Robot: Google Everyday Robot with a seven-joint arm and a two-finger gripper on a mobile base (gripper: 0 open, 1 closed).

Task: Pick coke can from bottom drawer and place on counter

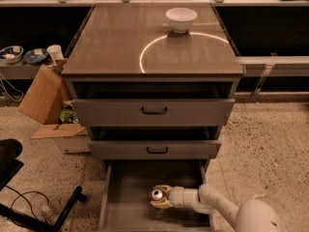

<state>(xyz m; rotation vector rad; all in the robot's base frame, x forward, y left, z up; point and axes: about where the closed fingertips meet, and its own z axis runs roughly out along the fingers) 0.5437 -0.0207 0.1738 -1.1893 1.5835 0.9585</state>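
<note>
Coke can (157,194) lies on its side on the floor of the bottom drawer (126,197), silver top facing the camera, at about the drawer's middle. Bottom drawer is pulled out toward the near side, and its floor is bare around the can. End effector (156,197) is down inside the drawer, reaching in from the right on a white arm (215,205). Its tan fingers (162,205) are spread apart with the can between them, one on the far side and one on the near side. Not clamped as far as visible; the near finger looks slightly off the can. Can not lifted.

Above it, two grey drawer fronts with black handles, the top one (198,111) and the middle one (193,149), both slightly out. Surface (106,47) on top is glossy grey-brown with a bright curved ring reflection (145,54). White bowl (181,19) stands upright near the back of the surface, a little right of its middle, touching nothing else.

Cardboard box (42,93) leans left of the cabinet on speckled floor (270,144). Small bowls (10,53) and a white cup (55,52) sit on a low ledge at far left.
</note>
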